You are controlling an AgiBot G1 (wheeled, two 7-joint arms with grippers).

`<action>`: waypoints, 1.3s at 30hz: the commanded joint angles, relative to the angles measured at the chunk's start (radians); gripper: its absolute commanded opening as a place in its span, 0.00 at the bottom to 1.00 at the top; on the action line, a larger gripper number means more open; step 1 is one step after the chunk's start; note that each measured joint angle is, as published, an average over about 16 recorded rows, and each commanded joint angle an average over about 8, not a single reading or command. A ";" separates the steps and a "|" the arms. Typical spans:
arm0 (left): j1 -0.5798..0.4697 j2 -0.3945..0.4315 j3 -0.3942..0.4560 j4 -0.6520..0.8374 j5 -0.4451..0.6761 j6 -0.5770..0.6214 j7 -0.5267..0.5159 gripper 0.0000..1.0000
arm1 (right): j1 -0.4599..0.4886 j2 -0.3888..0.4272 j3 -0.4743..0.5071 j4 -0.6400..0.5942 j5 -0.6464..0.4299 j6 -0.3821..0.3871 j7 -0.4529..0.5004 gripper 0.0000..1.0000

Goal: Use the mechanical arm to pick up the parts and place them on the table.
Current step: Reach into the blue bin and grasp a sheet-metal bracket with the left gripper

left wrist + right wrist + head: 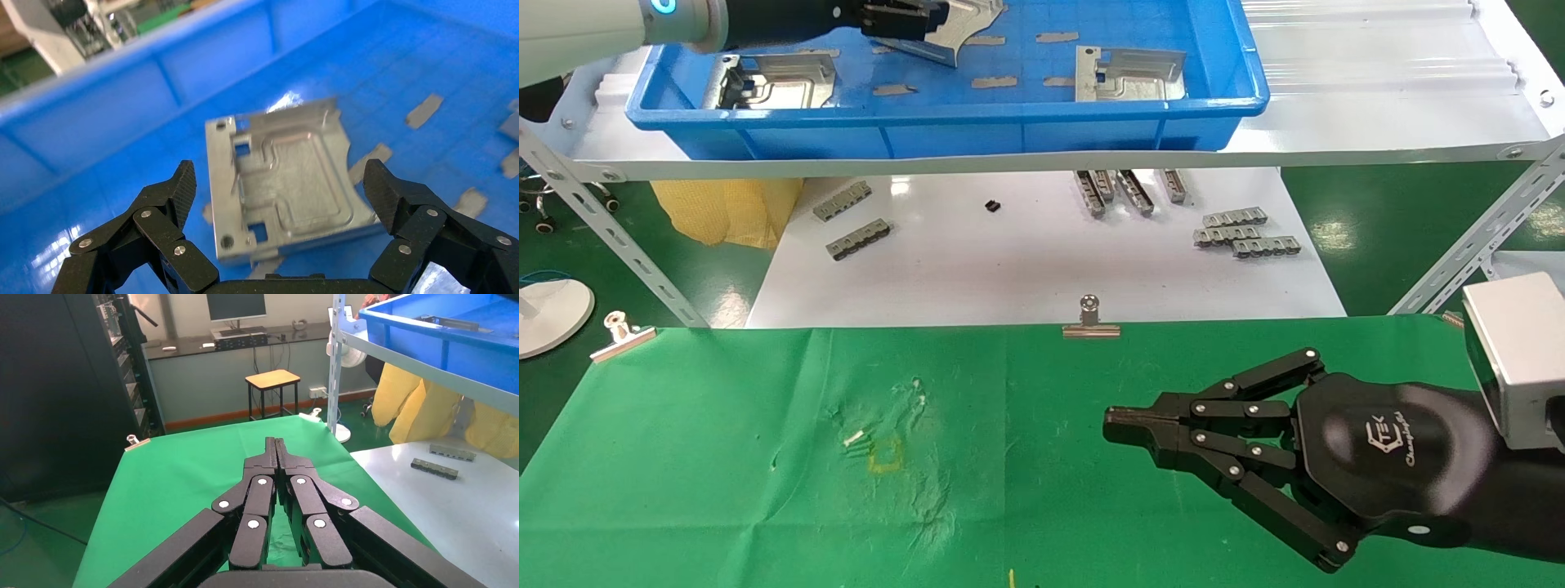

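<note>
From the head, our left pincer (903, 20) reaches into the blue bin (944, 122) on the far shelf over a silver part (964, 24); our right pincer (1128, 429) rests pinched shut, holding nothing, above the green counter (723, 457); at the left wrist, the fingers (183, 184) gape wide astride the part (281, 184), nothing gripped; next we judge: lower, close, lift.

Factory workshop, blue parts bin (944, 122), slotted-angle shelf frame (609, 229), green floor (1401, 220)
</note>
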 commanded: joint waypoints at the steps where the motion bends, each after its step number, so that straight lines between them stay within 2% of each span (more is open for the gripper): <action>1: -0.014 0.017 0.006 0.039 0.008 -0.016 -0.008 0.00 | 0.000 0.000 0.000 0.000 0.000 0.000 0.000 0.00; 12: -0.018 0.040 0.016 0.077 0.023 -0.087 -0.041 0.00 | 0.000 0.000 0.000 0.000 0.000 0.000 0.000 0.00; 16: -0.011 0.042 0.016 0.074 0.022 -0.099 -0.047 0.00 | 0.000 0.000 0.000 0.000 0.000 0.000 0.000 0.06; 19: -0.005 0.043 0.015 0.070 0.020 -0.107 -0.050 0.00 | 0.000 0.000 0.000 0.000 0.000 0.000 0.000 0.24; 24: 0.005 0.044 0.012 0.061 0.016 -0.126 -0.051 0.00 | 0.000 0.000 0.000 0.000 0.000 0.000 0.000 0.76; 27: 0.009 0.045 0.011 0.056 0.013 -0.133 -0.051 0.00 | 0.000 0.000 0.000 0.000 0.000 0.000 0.000 0.96; 29: 0.011 0.046 0.011 0.054 0.012 -0.137 -0.051 0.00 | 0.000 0.000 0.000 0.000 0.000 0.000 0.000 1.00; 39: 0.016 0.050 0.020 0.049 0.020 -0.146 -0.062 0.00 | 0.000 0.000 0.000 0.000 0.000 0.000 0.000 1.00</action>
